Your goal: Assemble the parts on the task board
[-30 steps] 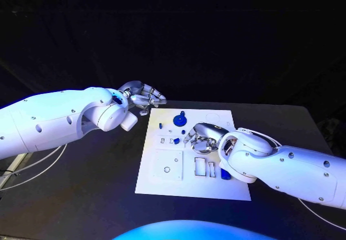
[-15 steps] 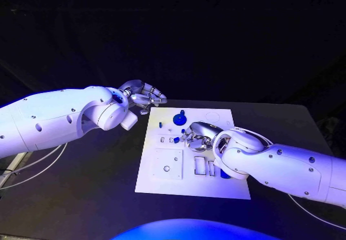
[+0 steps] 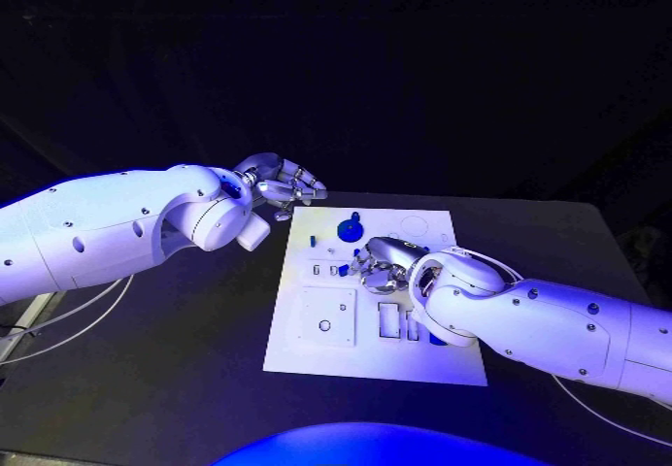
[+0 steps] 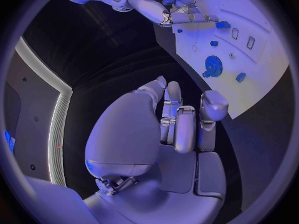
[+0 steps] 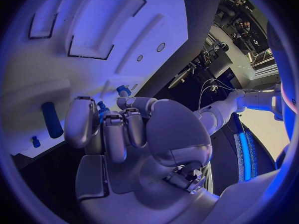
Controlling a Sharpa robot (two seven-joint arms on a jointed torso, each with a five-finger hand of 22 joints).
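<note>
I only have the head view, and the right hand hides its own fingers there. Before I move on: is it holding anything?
Observer: No. In the right wrist view the right hand has nothing between its fingers.
Operator: Anything loose on the task board near it?
Observer: A blue cylinder lies flat on the task board, apart from the fingers.
Operator: And the left hand?
Observer: The left wrist view shows the left hand curled in with nothing in it.

Left hand [image 3: 281, 185] raised, fingers [image 4: 185, 129] curled in, holding nothing. Right hand [image 3: 386, 264] low, fingers [image 5: 114, 137] curled.
</note>
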